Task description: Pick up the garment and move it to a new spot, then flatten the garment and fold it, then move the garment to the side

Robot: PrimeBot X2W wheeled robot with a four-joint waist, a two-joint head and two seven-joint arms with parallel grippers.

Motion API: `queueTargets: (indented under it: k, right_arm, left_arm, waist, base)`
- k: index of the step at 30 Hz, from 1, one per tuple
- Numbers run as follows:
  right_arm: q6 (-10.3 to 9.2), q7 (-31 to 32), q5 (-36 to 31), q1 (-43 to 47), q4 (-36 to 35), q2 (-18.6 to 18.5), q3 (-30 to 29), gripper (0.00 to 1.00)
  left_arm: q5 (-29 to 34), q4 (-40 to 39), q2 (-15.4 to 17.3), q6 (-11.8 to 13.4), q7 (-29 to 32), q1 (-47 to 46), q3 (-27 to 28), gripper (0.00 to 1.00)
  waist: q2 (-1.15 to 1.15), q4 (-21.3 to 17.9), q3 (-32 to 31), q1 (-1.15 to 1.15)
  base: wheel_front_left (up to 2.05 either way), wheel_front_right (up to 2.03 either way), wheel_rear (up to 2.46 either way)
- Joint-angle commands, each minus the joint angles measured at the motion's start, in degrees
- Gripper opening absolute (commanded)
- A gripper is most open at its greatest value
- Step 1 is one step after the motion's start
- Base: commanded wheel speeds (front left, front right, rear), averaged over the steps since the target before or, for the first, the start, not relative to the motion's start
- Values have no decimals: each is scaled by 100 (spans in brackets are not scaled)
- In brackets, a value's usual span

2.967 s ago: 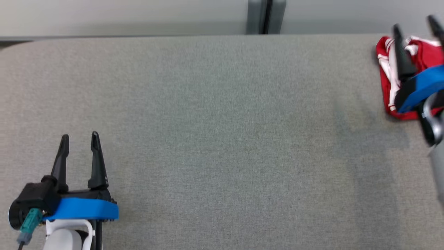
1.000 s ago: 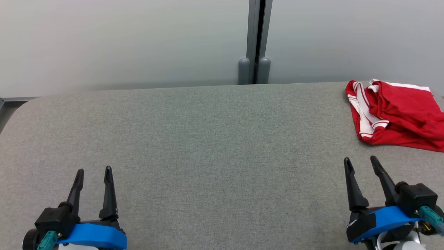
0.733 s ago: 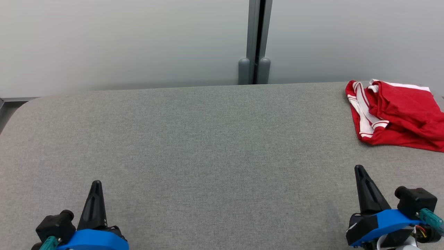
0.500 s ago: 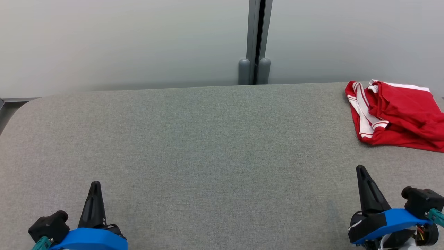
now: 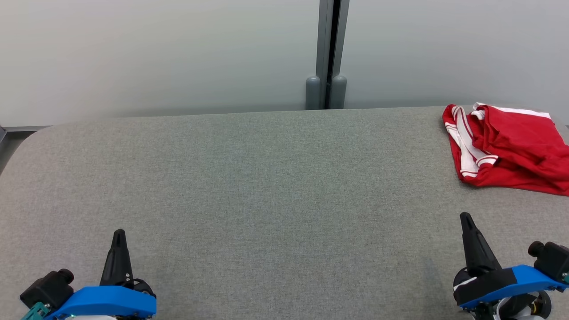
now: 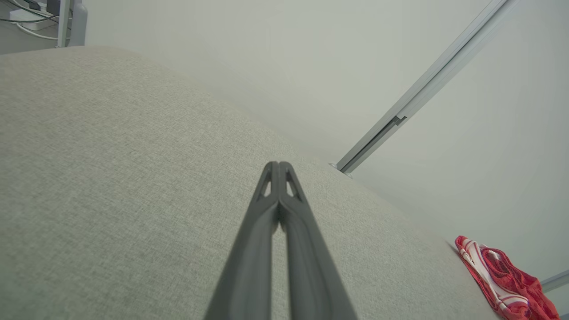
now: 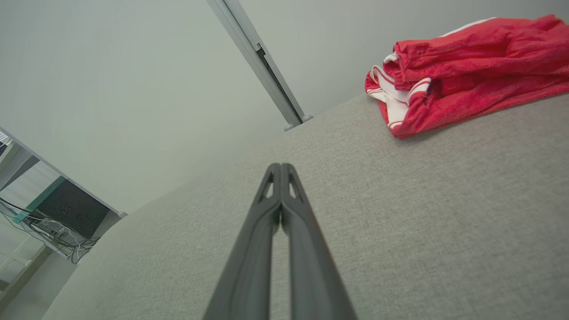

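The garment (image 5: 506, 149) is red with white stripes and lies folded in a bundle at the far right of the grey table (image 5: 275, 186), partly cut off by the head view's right edge. It also shows in the left wrist view as the garment (image 6: 502, 278) and in the right wrist view as the garment (image 7: 462, 75). My left gripper (image 5: 118, 233) sits at the lower left, shut and empty, its tips touching (image 6: 278, 165). At the lower right my right gripper (image 5: 465, 216) is shut on nothing too (image 7: 280, 166), well short of the garment.
A pale wall with a vertical grey post (image 5: 330, 53) runs right behind the table's far edge. The table's left corner (image 5: 26, 138) is rounded. Cables and equipment (image 7: 53, 224) lie on the floor beyond the left end.
Both grippers have gone from open to shut and drawn back toward the bottom of the head view, the right one much farther than the left. The garment has stayed where the right gripper left it.
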Motion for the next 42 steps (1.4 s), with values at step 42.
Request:
queueTargets:
  k: [42]
  right_arm:
    - [2,497,3233,-252,103,-27,-124,0]
  left_arm:
    - [-2942,-113,-112,-99,710,-399,259,0]
  waist:
    - [0,9,-59,0]
  base:
    - [0,0,0]
